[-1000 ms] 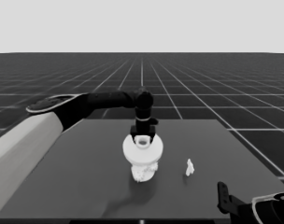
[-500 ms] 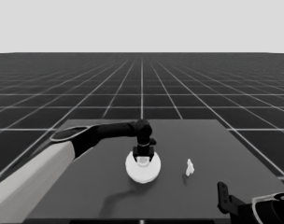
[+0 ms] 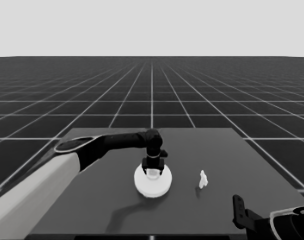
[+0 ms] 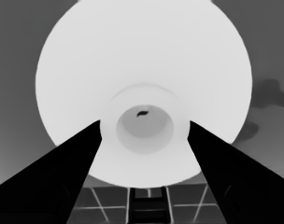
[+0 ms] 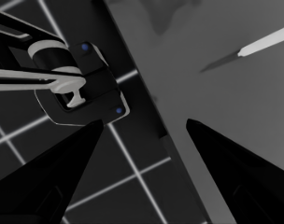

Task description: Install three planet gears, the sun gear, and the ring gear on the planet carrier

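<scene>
The ring gear, the larger round part [image 3: 152, 184], lies flat in the middle of the table. My left gripper [image 3: 153, 171] stands straight over it, arm reaching in from the left. In the left wrist view the white disc [image 4: 142, 56] fills the picture. Its raised hub [image 4: 144, 105] sits between the two black fingers [image 4: 81, 154], which press on either side; the left gripper [image 4: 144, 123] is shut on it. The planet gears and the planet carrier are hidden beneath the disc. My right gripper [image 3: 240, 212] is parked at the lower right corner, its fingers [image 5: 62, 158] apart.
A thin white piece [image 3: 203, 179] stands on the table right of the disc; the right wrist view shows it as a pale sliver [image 5: 266, 41]. Dark machinery with blue lights [image 5: 81, 88] sits past the table's edge.
The left gripper has come down with the larger round part onto the white stack that showed under it a second ago. That stack is now covered.
</scene>
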Robot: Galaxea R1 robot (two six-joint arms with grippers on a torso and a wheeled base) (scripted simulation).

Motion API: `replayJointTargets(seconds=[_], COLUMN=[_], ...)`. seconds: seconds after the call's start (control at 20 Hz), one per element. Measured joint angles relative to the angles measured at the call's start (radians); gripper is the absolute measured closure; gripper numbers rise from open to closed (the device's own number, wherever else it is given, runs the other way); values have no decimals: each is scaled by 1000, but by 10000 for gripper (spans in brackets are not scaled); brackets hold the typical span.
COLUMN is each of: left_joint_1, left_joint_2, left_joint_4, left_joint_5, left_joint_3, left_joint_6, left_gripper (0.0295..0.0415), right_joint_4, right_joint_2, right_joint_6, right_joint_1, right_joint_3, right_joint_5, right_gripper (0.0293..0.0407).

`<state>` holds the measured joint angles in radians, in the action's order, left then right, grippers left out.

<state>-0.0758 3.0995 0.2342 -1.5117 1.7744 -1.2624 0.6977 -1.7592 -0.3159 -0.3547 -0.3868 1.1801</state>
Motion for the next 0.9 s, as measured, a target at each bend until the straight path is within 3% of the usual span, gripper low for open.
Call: replayJointTargets(seconds=[0.9], left_joint_1=[-1], left_joint_2=[0], left_joint_4=[0], left_joint_5=[0], left_joint_3=[0], left_joint_6=[157], left_gripper=[362], right_joint_4=[0], right_joint_2=[0], right_joint_6=[0], right_joint_1=[0], right_joint_3=[0], right_joint_5=[0], right_gripper=[315])
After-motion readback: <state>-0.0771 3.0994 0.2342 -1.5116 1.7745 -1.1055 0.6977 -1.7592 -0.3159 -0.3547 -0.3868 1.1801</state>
